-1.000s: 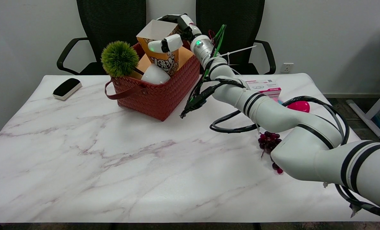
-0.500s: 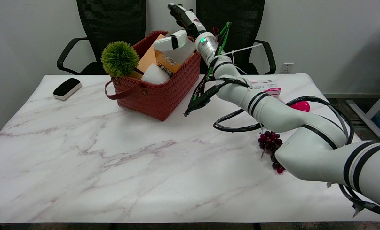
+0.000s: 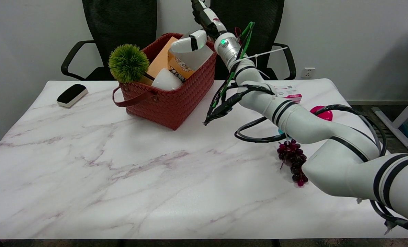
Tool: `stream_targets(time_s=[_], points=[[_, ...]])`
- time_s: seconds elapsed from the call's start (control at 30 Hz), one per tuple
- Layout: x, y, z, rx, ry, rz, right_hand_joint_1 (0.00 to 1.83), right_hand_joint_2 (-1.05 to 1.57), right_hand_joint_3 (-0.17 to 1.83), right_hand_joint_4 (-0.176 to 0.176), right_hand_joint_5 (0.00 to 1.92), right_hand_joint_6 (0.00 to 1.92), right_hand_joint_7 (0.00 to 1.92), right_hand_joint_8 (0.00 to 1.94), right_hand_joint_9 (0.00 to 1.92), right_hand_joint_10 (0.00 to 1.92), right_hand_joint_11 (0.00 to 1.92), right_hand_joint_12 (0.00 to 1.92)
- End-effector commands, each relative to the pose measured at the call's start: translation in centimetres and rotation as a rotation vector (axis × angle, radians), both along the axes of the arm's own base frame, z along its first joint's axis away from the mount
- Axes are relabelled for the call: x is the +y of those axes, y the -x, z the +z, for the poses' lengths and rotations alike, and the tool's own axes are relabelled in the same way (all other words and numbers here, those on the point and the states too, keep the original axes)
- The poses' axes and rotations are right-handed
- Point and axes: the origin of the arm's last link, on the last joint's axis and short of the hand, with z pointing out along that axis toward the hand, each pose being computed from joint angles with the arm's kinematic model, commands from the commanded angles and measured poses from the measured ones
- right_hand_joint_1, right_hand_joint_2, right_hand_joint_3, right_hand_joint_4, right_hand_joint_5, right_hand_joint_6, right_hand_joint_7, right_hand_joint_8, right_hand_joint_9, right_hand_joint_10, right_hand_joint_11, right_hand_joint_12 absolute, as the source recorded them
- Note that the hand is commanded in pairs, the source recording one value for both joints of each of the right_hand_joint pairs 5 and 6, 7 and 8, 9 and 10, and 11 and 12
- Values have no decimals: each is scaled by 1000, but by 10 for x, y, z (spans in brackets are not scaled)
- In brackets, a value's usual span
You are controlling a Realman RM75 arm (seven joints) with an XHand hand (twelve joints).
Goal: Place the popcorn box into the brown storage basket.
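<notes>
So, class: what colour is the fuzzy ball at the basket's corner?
Green ball, clearest in the head view.

One brown storage basket [image 3: 169, 103], holding one popcorn box [image 3: 176, 63], one green spiky ball [image 3: 128, 62] and one white rounded object [image 3: 166, 80]. On the marble table [image 3: 121, 171]: one black-and-white eraser [image 3: 71, 95], one bunch of dark red grapes [image 3: 293, 161], one pink-and-white carton [image 3: 288, 93], one magenta object [image 3: 322, 113]. Behind: two black office chairs [image 3: 120, 24], one wall socket [image 3: 307, 72].
</notes>
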Motion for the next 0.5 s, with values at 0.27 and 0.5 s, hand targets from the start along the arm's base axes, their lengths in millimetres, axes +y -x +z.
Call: stream_targets(time_s=[0.27,0.5], points=[[36,-41,68,-1,65,174,1087,-568,697,0,0,0,72,72,139,139,163,163],[70,-46,108,23,140,236,1090,-483,617,0,0,0,97,97,171,171,190,190]])
